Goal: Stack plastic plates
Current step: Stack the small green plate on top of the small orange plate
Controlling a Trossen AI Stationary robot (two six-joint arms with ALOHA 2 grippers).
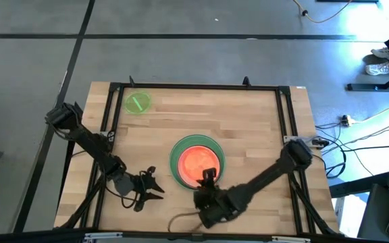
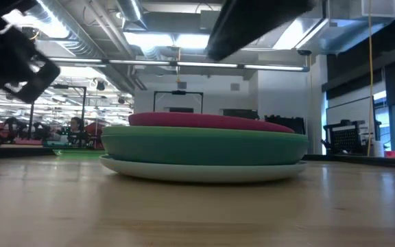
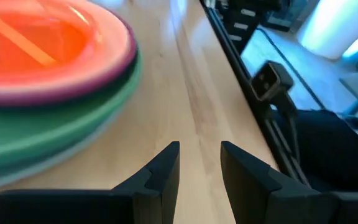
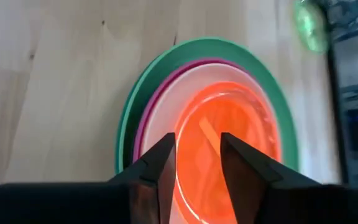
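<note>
A stack of plastic plates (image 1: 196, 160) rests on the table's middle, toward the near edge. A translucent orange plate (image 4: 229, 130) lies on top, with pink, magenta and green rims below and a pale plate (image 2: 204, 171) at the bottom. A lime green plate (image 1: 138, 102) lies alone at the far left corner. My right gripper (image 1: 208, 177) hovers open over the stack's near edge, its fingers (image 4: 160, 162) above the orange plate. My left gripper (image 1: 150, 185) is open, just left of the stack (image 3: 42, 74), above bare wood.
A black metal frame (image 1: 194, 86) runs along the table's far, left and right sides. Bare wood lies between the stack and the lime plate, and to the stack's right. Cables and stands lie on the floor beyond the table's right side.
</note>
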